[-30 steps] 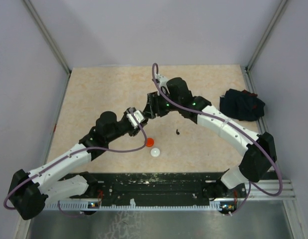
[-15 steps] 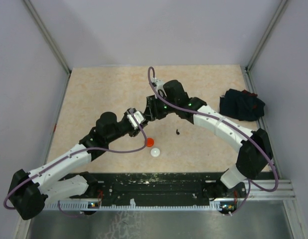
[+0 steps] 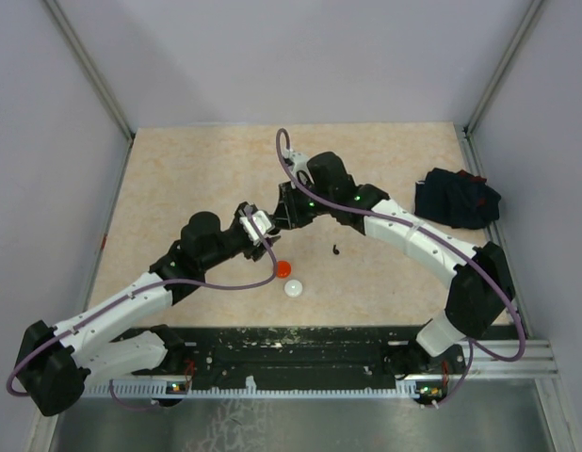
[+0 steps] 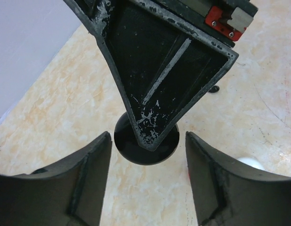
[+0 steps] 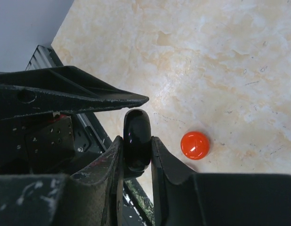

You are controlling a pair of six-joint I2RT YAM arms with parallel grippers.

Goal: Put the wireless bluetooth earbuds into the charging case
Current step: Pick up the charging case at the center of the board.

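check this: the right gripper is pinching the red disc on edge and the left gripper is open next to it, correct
One thing is wrong: the right gripper pinches the black disc on edge, not the red one. The right wrist view shows it, with the red disc lying free on the table. The left gripper is open next to it, as you say.

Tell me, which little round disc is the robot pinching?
The glossy black round disc, clamped edge-on in the right gripper. The red round disc and white round disc lie on the beige table.
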